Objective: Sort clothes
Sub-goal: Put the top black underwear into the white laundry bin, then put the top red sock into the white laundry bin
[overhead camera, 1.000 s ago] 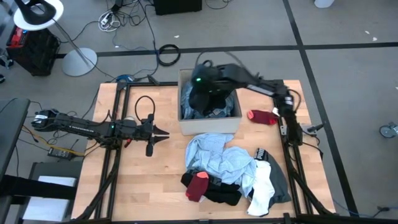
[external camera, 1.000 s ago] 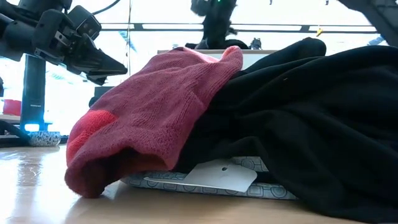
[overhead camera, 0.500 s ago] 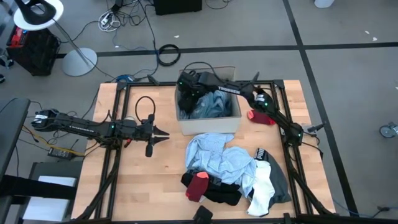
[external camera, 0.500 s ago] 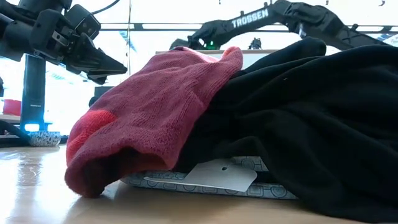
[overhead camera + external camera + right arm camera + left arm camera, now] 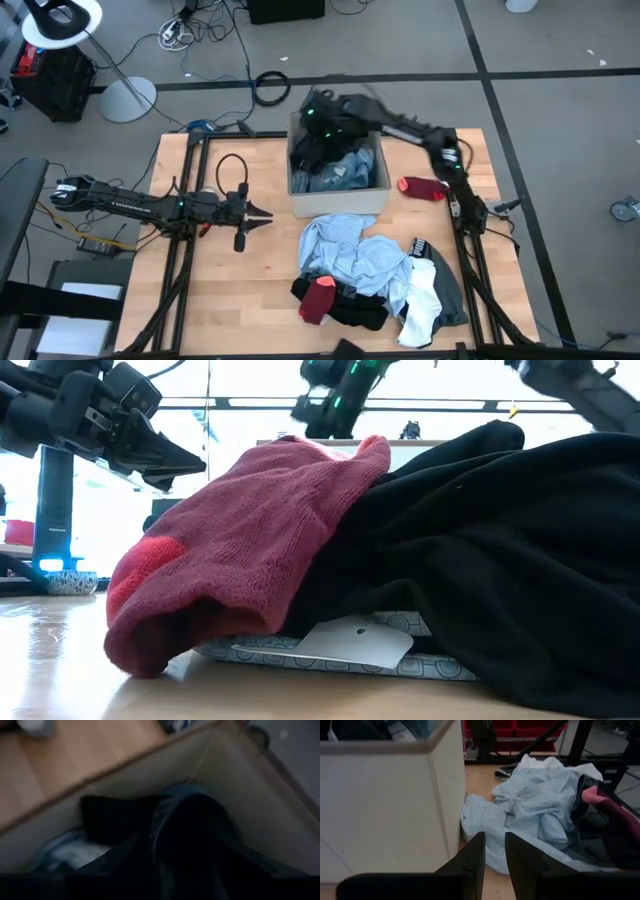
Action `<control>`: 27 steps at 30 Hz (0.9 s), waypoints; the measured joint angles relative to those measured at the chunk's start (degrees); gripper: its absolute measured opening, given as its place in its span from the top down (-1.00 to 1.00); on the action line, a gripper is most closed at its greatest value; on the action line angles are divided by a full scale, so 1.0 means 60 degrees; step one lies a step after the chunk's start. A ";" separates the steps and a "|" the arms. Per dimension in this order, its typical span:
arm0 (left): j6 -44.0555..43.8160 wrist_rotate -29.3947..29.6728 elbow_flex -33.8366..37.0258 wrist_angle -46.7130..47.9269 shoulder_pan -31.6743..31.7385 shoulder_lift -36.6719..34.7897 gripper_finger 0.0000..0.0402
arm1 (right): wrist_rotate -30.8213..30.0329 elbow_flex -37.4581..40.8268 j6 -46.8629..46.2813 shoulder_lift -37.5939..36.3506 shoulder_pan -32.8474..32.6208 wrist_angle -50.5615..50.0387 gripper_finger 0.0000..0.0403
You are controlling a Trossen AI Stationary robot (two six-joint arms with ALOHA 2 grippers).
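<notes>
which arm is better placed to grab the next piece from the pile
Probably the left. Its end effector sits above the table, to the left of the light blue garment, which lies just past its fingers in the left wrist view. The right end effector is over the cardboard box, farther from the pile.

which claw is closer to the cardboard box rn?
Right. The right claw is over the cardboard box, above the clothes inside. The left claw sits off the box's left side, over bare table.

A box (image 5: 337, 203) stands at the back middle of the surface (image 5: 260, 290), with clothes (image 5: 335, 170) in it. A pile of clothes (image 5: 375, 275) lies before it; a sock (image 5: 424, 188) lies to its right.
</notes>
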State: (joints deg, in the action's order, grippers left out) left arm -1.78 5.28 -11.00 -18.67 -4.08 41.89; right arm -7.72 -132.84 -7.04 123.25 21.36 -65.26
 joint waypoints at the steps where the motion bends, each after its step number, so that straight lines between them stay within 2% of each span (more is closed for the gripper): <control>1: 0.0007 0.0000 0.0000 -0.0039 0.0000 -0.0003 0.60 | -0.0106 0.0004 0.0044 -0.0356 -0.0013 -0.0106 -0.18; 6: 0.0008 0.0000 0.0000 -0.0024 0.0000 -0.0001 0.60 | -0.0644 -0.0010 0.0096 -0.2306 -0.0069 -0.0660 -0.18; 11: 0.0011 0.0002 0.0000 -0.0004 0.0000 0.0001 0.60 | -0.1707 -0.0004 -0.0119 -0.3881 -0.0385 -0.1846 -0.18; 15: 0.0015 0.0004 0.0000 -0.0007 0.0000 0.0001 0.60 | -0.3150 0.0609 -0.0774 -0.5124 -0.0957 -0.2915 -0.17; 18: 0.0108 0.0004 0.0000 -0.0100 0.0000 0.0001 0.60 | -0.4296 0.2219 -0.1597 -0.6268 -0.1603 -0.2839 -0.18; 22: 0.0203 0.0004 0.0000 -0.0221 0.0000 0.0001 0.60 | -0.5550 0.5404 -0.3138 -0.8185 -0.2453 -0.2304 -0.17; 27: 0.0200 0.0004 0.0000 -0.0216 0.0000 0.0001 0.60 | -0.5894 0.9761 -0.5618 -1.0560 -0.3071 -0.1068 -0.16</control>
State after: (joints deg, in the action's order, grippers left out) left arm -0.58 5.30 -11.00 -19.97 -4.08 41.89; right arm -43.08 -74.27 -40.75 59.89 2.93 -71.67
